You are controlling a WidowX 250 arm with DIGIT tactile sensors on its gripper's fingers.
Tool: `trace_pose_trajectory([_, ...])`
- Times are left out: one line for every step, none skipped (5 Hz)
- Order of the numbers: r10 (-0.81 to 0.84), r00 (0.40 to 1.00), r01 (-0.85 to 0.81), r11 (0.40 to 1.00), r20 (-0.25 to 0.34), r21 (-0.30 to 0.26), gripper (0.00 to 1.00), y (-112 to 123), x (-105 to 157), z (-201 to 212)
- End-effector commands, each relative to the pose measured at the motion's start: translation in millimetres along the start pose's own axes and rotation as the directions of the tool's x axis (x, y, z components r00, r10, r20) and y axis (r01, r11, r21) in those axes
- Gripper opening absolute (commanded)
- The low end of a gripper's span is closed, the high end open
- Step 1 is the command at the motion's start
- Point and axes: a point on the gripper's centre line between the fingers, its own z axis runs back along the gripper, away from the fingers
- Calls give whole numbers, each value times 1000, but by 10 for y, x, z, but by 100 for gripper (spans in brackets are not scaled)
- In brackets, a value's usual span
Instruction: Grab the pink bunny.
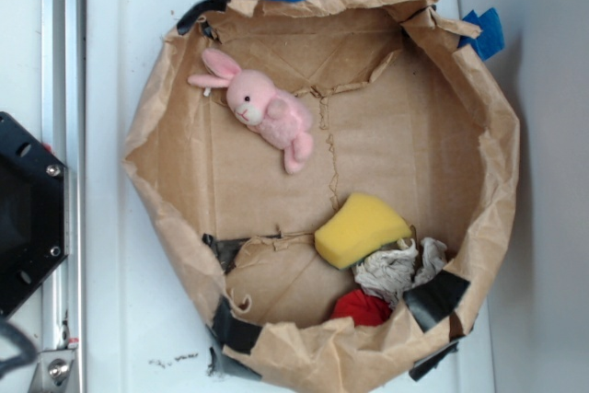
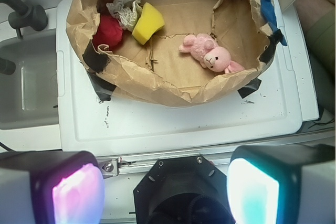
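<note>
This looks like a robot test bench set up as a toy kitchen. A white plastic counter (image 2: 173, 124) has a moulded sink (image 2: 26, 87) at its left edge, with a grey tap (image 2: 23, 11) over it. A metal rail (image 1: 63, 135) runs along one counter edge beside a black robot base (image 1: 23, 209). On the counter stands a makeshift pen of brown paper (image 1: 497, 163), patched with black and blue tape.

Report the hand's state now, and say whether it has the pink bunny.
Hand: open, holding nothing, fingers wide apart.
Pink bunny: not grasped; it lies in the paper-lined bin, well away from the hand.
</note>
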Motion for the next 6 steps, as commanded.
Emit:
trace_pose_trajectory([0, 1000, 0, 1000, 0, 0, 100, 0, 0, 0])
trace_pose_trajectory([-97, 995, 96, 995, 21, 11, 100, -163, 378, 36])
trace_pose_trajectory([-182, 983, 182, 983, 33, 14, 100, -233, 631, -23])
trace_pose_trajectory([-415, 908, 413, 910, -56, -38, 100, -253, 876, -290])
trace_pose_trajectory([-495, 869, 494, 869, -31, -23, 100, -31, 1103, -701])
trace_pose_trajectory([-446, 895, 446, 895, -25, -11, 100, 331, 1527, -1059])
